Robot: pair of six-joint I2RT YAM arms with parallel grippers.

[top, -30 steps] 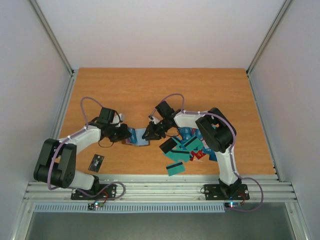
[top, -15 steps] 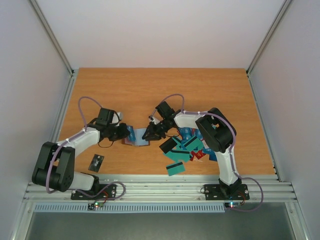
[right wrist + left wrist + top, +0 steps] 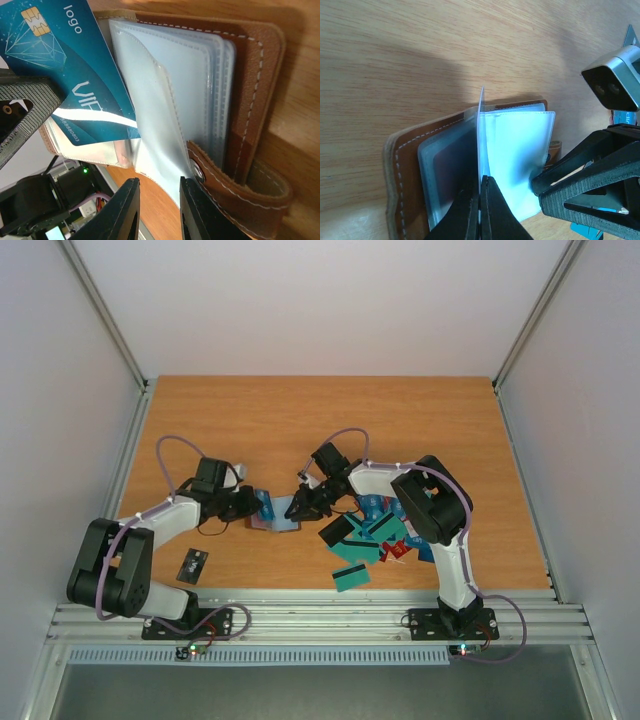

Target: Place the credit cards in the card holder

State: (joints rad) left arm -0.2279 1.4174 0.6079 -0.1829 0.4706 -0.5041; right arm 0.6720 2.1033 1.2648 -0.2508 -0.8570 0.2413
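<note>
The brown card holder lies open on the table between my two grippers, its clear sleeves fanned out. My left gripper is shut on a teal credit card, seen edge-on in the left wrist view, standing among the sleeves. Its lower end lies against a clear sleeve. My right gripper is open a little, its tips at the loose corner of that sleeve beside the snap strap. More credit cards lie heaped to the right.
A single black card lies near the front left by the left arm's base. The heap of cards sits under the right arm's forearm. Metal frame rails border the wooden table on both sides.
The left arm has shifted slightly with the card. The right arm and the card holder stay where they were.
</note>
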